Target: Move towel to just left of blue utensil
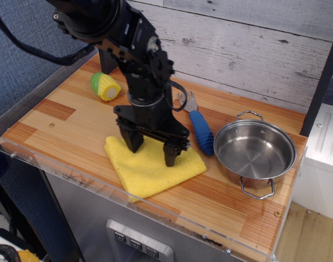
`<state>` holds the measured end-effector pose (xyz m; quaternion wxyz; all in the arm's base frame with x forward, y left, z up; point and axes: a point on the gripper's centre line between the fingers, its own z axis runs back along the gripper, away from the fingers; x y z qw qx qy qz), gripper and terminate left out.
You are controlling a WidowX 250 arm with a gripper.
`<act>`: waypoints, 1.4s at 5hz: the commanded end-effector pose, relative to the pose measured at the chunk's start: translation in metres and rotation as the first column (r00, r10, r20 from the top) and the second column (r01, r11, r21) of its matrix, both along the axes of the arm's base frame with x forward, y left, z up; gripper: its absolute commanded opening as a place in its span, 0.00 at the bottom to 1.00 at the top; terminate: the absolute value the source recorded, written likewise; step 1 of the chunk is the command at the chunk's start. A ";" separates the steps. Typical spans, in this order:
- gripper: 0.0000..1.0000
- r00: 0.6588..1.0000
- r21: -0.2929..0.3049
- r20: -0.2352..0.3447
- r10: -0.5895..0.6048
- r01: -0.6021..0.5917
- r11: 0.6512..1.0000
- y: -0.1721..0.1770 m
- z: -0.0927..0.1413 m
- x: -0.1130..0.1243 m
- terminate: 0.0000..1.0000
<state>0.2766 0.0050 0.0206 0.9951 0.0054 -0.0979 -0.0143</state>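
Note:
A bright yellow folded towel (150,172) lies flat on the wooden tabletop near its front edge. Its right corner reaches close to the blue utensil (201,131), a fork with a ribbed blue handle and grey tines pointing toward the back wall. My black gripper (153,150) stands over the towel, pointing down with its two fingers spread wide. Both fingertips (170,156) press on the cloth. The arm hides the towel's rear edge and part of the fork's tines.
A round steel pot (254,151) with two handles sits right of the fork. A yellow-and-green toy corn (105,86) lies at the back left. The table (63,117) has a raised clear rim along its front and a plank wall behind.

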 end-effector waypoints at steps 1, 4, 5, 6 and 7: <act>1.00 0.999 0.021 0.040 -0.028 0.027 0.999 -0.004 0.011 -0.002 0.00; 1.00 0.987 -0.005 0.137 0.080 -0.081 0.997 0.017 0.094 0.013 0.00; 1.00 0.977 -0.032 0.182 0.112 -0.108 0.994 0.026 0.128 0.011 0.00; 1.00 0.967 -0.033 0.220 0.127 -0.123 0.992 0.032 0.156 0.003 0.00; 1.00 0.967 -0.033 0.220 0.127 -0.123 0.992 0.032 0.156 0.003 0.00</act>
